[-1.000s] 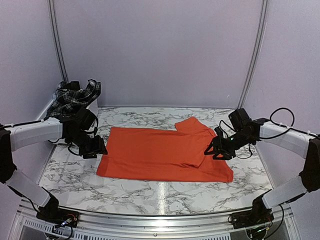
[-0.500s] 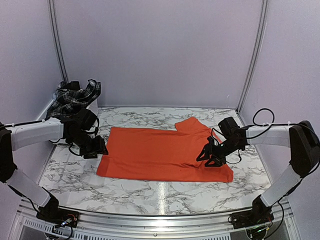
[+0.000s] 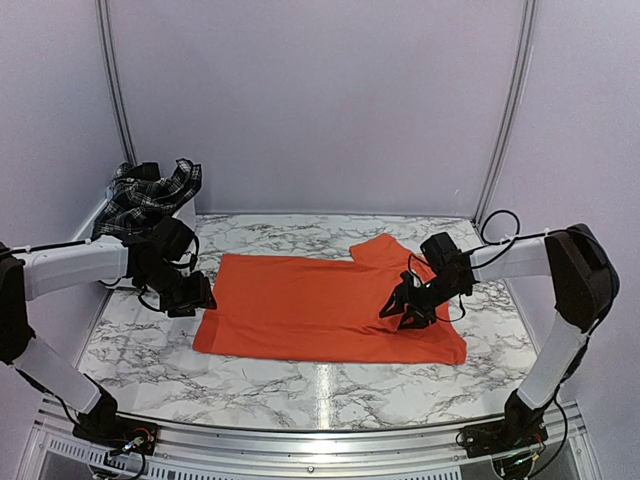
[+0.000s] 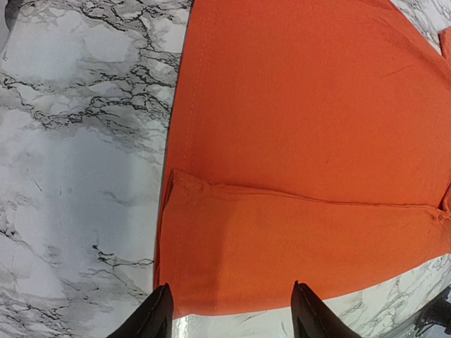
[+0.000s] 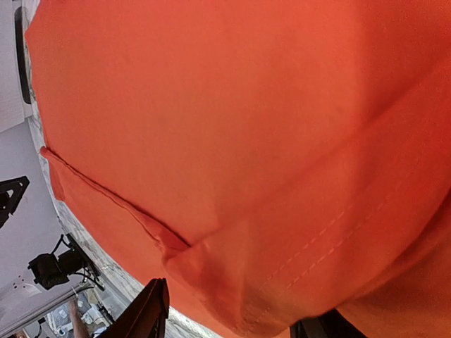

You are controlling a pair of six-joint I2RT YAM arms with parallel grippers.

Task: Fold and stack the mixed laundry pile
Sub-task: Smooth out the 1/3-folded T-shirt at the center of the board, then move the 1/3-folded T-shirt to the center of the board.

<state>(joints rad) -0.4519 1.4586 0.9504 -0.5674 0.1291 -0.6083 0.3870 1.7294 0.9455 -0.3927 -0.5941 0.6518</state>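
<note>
Arms both reach low and inward, left gripper [image 4: 231, 289] splayed open at the hemmed edge of the flat, smooth orange T-shirt [image 3: 300, 305] just ahead, right gripper [image 3: 403, 312] spread open over its stitched sleeve fold, on a veined marble table [image 3: 270, 378].

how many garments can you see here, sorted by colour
orange T-shirt: 1
black-and-white plaid piece: 1
total: 2
</note>
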